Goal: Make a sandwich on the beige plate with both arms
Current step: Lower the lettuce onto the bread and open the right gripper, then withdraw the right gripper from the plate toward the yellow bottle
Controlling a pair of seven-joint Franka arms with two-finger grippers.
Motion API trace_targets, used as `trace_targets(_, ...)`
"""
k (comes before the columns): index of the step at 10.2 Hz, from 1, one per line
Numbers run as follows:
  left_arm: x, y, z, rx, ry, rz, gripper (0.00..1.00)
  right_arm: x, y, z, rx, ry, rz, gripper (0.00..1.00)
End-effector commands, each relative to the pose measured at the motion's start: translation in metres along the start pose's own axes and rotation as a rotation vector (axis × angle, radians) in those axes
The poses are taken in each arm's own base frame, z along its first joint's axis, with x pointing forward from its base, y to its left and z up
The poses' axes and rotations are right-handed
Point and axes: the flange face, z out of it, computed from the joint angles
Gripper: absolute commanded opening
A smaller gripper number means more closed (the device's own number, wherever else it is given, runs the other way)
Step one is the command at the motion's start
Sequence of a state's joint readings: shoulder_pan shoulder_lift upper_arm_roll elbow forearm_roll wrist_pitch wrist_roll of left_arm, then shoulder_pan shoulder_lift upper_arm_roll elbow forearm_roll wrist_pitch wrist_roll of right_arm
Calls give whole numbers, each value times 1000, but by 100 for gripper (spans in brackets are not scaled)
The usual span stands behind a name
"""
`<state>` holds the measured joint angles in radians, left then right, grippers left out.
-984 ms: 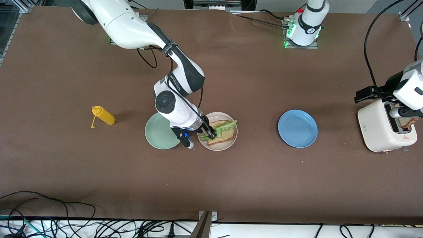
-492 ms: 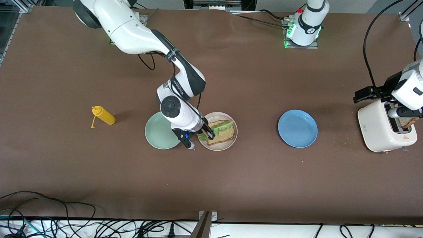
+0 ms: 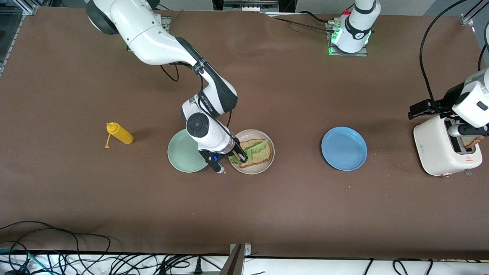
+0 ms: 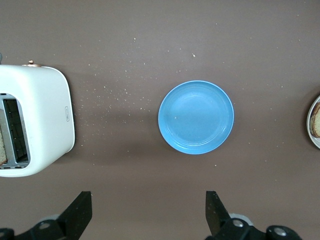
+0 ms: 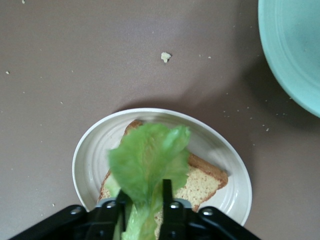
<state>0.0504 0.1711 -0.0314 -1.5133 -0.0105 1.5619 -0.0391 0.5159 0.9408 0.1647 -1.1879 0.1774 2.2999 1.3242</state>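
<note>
The brown table [image 3: 114, 198] carries all items. The right arm [image 3: 160, 42] reaches from its base down to the beige plate [image 3: 263, 165]. The left arm [image 3: 471, 103] stands at its own end of the table, above the white toaster [image 3: 435, 151].

The toaster holds one bread slice [image 3: 470, 142] in its slot. The blue plate [image 3: 344, 149] lies between the toaster and the beige plate, well apart from both. The mint-green plate [image 3: 182, 154] lies just beside the beige plate, toward the right arm's end of the table. The yellow squeeze bottle [image 3: 120, 133] stands upright, farther toward that end.

On the beige plate [image 5: 90, 160] rests a second bread slice [image 5: 205, 182]. The lettuce leaf [image 5: 147, 162] lies draped over this slice.

The right gripper [image 5: 142, 205] is low over the plate's edge. Its fingers [image 5: 167, 192] stand slightly apart on either side of the leaf's stem end; whether they grip the leaf cannot be told.

The left gripper [image 4: 147, 210] hangs high over the table with its jaws spread wide and nothing between them. The blue plate [image 4: 196, 117] and the toaster [image 4: 42, 120] appear below it.

A crumb [image 5: 165, 57] lies on the table near the beige plate.
</note>
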Motion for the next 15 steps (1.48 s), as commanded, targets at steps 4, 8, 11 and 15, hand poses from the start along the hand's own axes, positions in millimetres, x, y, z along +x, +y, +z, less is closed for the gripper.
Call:
trace_targets(4, 3, 1, -2, 27, -10, 5, 100, -2, 0, -5, -35, -9, 24, 70)
trace_targets(8, 4, 1, -2, 27, -11, 5, 100, 38, 4, -95, -97, -21, -12, 73)
trace_targets(11, 4, 1, -2, 25, -12, 5, 100, 92, 36, -177, -211, -76, -168, 73)
trace_targets(15, 4, 1, -2, 25, -10, 5, 100, 180, 109, -271, -336, -153, -381, 88)
